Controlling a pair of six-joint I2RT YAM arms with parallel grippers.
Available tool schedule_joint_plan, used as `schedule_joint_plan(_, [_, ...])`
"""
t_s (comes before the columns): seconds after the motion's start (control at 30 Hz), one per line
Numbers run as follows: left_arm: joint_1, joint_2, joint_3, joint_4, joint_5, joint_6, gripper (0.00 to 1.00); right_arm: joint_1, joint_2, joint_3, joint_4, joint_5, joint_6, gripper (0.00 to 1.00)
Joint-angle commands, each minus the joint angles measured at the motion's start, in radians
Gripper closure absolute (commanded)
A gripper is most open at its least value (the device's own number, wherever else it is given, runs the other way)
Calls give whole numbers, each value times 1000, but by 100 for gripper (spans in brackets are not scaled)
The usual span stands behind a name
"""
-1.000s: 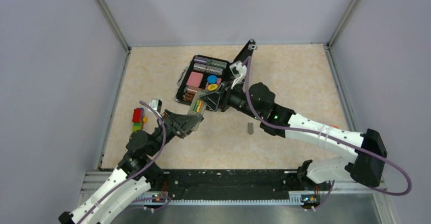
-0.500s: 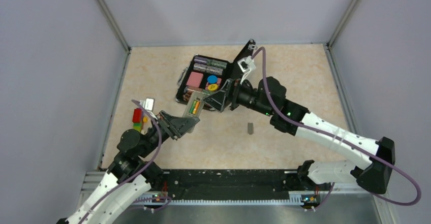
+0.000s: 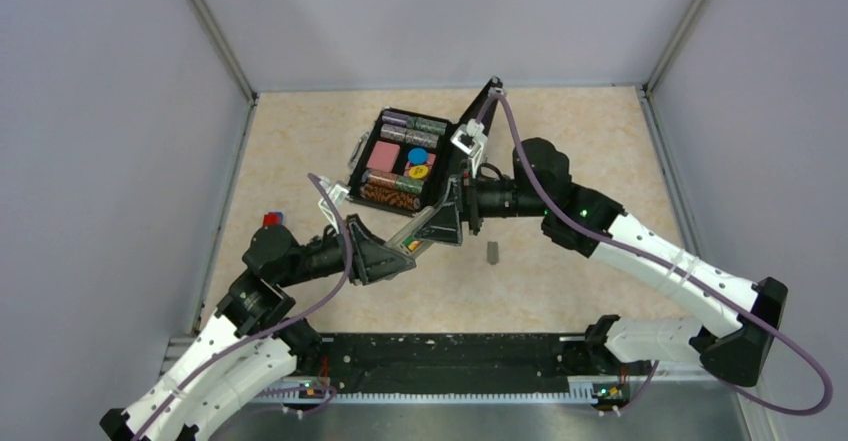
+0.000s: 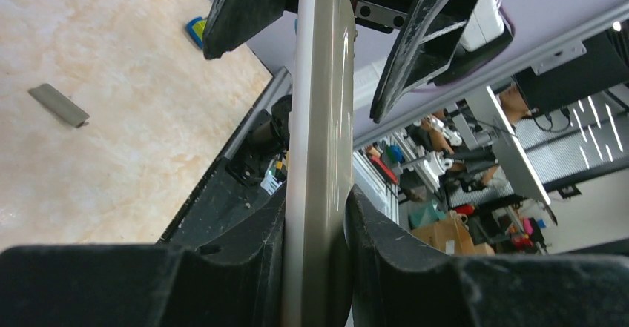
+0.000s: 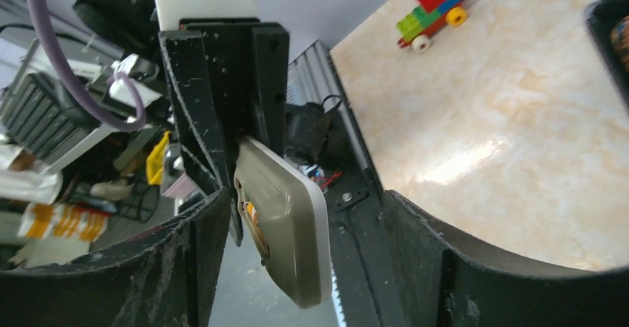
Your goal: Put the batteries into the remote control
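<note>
Black left claw [image 4: 315,208] clamps the slim white, grey-backed remote control [image 4: 319,104] mid-air; right claw [image 5: 300,223] gapes around its far end. A skewed closing could wrench it free.

Slim white remote control [image 5: 285,219], grey-backed, aloft and tilted, an orange battery [image 5: 251,210] visible in its back.

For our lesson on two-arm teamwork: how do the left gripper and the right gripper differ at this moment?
The left gripper is shut on the remote, while the right gripper is open. The left gripper's jaws press the remote; the right gripper's jaws stand wide apart on either side of it. Both face each other at the remote.
</note>
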Motion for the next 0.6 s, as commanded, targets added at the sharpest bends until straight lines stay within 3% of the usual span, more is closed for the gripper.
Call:
schedule_joint_plan(0.0, [2,18,54,74,106,44,100,-5,-10,-18,6,-134,0,32])
schedule_joint_plan(0.23, [2,14,38,117,134,12,97,-5,-58,-123,112,-148,107,69])
schedule_joint_plan(0.4, [2,-30,11,139,51,-28,50,-4,-104,-204,166,-99,189,87])
schedule_joint_plan(0.5, [1,-72,14,32,-73,-7,35,-5,-135,-243,147,-46,221,91])
schedule_joint_plan(0.57, [2,-106,17,-78,-192,16,31,-4,-163,-270,116,-1,239,92])
